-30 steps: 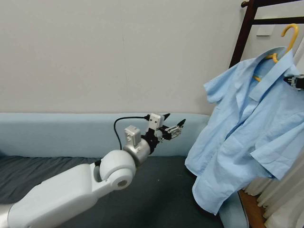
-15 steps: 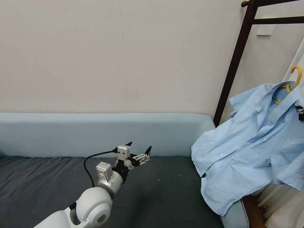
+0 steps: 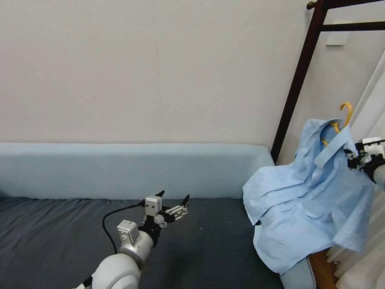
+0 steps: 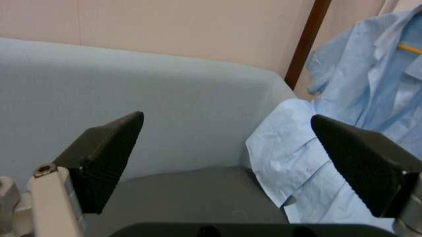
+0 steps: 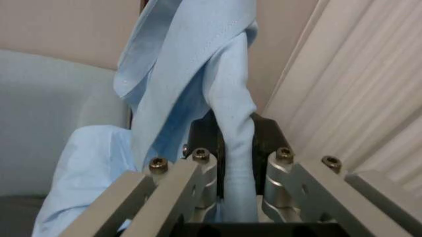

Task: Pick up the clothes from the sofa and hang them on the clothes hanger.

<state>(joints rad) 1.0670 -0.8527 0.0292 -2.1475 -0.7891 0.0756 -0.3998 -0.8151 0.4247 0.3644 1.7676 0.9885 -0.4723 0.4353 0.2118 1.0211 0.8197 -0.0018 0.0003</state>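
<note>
The light blue shirt (image 3: 307, 208) hangs on a yellow hanger (image 3: 344, 111) at the right end of the sofa, its lower half draped over the sofa's edge. The right gripper (image 3: 360, 156) is clenched on a fold of the shirt just below the collar. Behind the shirt the dark wooden rack post (image 3: 298, 84) slants upward, and its crossbar (image 3: 352, 26) sits well above the hanger hook. A white curtain (image 3: 376, 90) hangs just beside the shirt. The left gripper (image 3: 172, 203), fingers spread wide, hovers over the dark seat cushion (image 3: 54, 235), well apart from the shirt. Bare cushion lies between them, bounded behind by the pale blue backrest (image 3: 120, 168).
</note>
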